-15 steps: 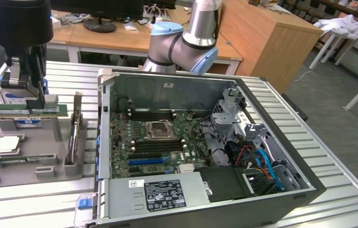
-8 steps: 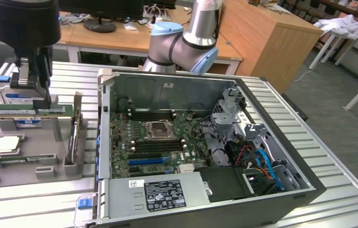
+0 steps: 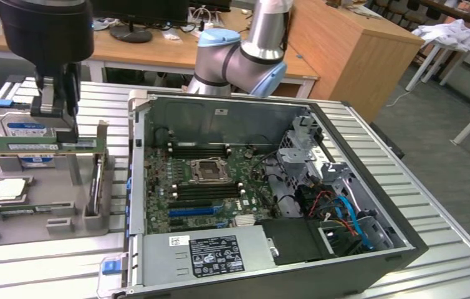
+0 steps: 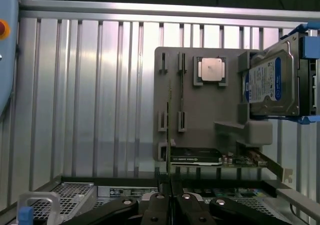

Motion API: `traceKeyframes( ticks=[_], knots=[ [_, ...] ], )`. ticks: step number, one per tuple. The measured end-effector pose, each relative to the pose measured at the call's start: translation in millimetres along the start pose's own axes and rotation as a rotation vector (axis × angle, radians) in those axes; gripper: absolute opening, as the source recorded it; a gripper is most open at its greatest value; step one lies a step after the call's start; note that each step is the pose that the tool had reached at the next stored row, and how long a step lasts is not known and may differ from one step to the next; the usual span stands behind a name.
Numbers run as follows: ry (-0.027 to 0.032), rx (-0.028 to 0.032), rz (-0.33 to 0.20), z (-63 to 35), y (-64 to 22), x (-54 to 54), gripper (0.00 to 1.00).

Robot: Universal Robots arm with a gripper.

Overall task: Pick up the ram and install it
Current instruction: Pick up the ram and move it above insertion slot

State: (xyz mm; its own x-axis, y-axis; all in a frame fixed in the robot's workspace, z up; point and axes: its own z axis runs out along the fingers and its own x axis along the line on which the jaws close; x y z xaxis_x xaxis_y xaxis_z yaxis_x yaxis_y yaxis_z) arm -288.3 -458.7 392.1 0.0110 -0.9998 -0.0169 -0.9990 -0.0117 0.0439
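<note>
The ram (image 3: pixel 19 145) is a long thin green stick held level and on edge, and my gripper (image 3: pixel 62 141) is shut on it near its middle. It hangs above the grey parts holder (image 3: pixel 43 199) at the exterior view's left, in front of the hard drive. In the wrist view the ram (image 4: pixel 167 130) shows edge-on as a thin line running out from between the black fingers (image 4: pixel 155 207). The open computer case (image 3: pixel 368 187) lies to the exterior view's right, with the motherboard (image 3: pixel 210 180) and its dark memory slots (image 3: pixel 202 150) facing up.
On the holder sit a silver hard drive with a blue-white label (image 4: pixel 272 82), a square silver processor chip (image 4: pixel 211 69), a graphics card on edge (image 3: pixel 98 180) and another green stick (image 3: pixel 23 212). The arm's base (image 3: pixel 235 59) stands behind the case. Ribbed metal table (image 4: pixel 90 100) all around.
</note>
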Motion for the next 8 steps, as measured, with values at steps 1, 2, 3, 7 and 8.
traceKeyframes(
  ticks=[1, 2, 3, 7, 8],
  knots=[
    [0.0000, 0.0000, 0.000, -0.1, -1.4, 0.1, 0.12],
    [0.0000, 0.0000, 0.000, -0.1, -3.0, 0.1, 0.12],
    [-0.0001, 0.0001, 0.000, -0.1, -4.6, 0.0, 0.12],
    [0.0000, 0.0000, 0.000, -0.5, -10.8, 0.1, 0.12],
    [0.0000, 0.0000, 0.000, -0.5, -12.2, 0.2, 0.12]
  ],
)
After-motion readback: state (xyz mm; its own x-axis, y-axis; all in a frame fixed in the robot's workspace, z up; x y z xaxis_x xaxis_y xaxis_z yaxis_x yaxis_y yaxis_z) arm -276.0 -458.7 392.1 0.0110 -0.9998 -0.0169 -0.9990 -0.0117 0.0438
